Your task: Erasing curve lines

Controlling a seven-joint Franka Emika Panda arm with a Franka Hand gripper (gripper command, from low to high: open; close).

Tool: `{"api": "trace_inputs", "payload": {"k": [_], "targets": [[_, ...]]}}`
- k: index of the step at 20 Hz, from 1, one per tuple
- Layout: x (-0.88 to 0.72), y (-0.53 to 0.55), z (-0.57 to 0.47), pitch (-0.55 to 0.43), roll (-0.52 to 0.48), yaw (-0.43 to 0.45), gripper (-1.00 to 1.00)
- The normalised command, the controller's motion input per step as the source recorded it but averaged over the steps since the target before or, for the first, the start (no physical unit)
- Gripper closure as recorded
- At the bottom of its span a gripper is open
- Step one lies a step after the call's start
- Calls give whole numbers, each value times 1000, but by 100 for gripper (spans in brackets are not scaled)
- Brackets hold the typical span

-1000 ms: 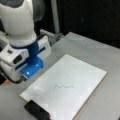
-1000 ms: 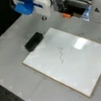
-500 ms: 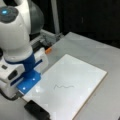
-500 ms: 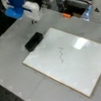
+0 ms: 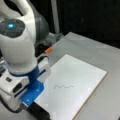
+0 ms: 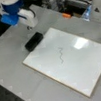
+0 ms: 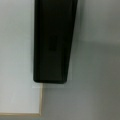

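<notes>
The grey table (image 6: 9, 62) carries everything, and the white board (image 6: 76, 68) lies flat on it, taking up most of the middle in both front views. The robot arm (image 5: 17, 45) stands over the board's corner, its white body and blue wrist piece hanging above the table, clear of the surface. The gripper (image 6: 27, 25) points downward, and its jaws are wide apart; nothing shows as held.

Right below the gripper lies the black eraser (image 6: 34, 41), a dark block resting on the table just beside the board's corner. The wrist view looks straight down on that eraser (image 7: 53, 40), with the board's wood-edged corner (image 7: 22, 100) showing past its end.

The curve lines (image 6: 60, 55) sit well apart from the gripper, out toward the board's middle, beyond the eraser. In a front view the squiggle (image 5: 63, 86) is a thin dark wave, whole and unwiped. A small orange object (image 6: 66, 15) lies on the table beyond the board's far edge.
</notes>
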Motion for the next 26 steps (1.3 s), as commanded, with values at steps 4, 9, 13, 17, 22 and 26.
{"api": "trace_inputs", "payload": {"k": [4,9,13,17,22,26], "targets": [[74,-133,-72,75,45,70,-100],[-51,-125,-138,37,54,58,-100],[-162,-125,-167,-10,49,57,-100],[-166,-136,-110,-35,30,65,-100],[-137,-89,-123,-44,38,78,-100],[-131,-47,-187,-87,53,82,-100]]}}
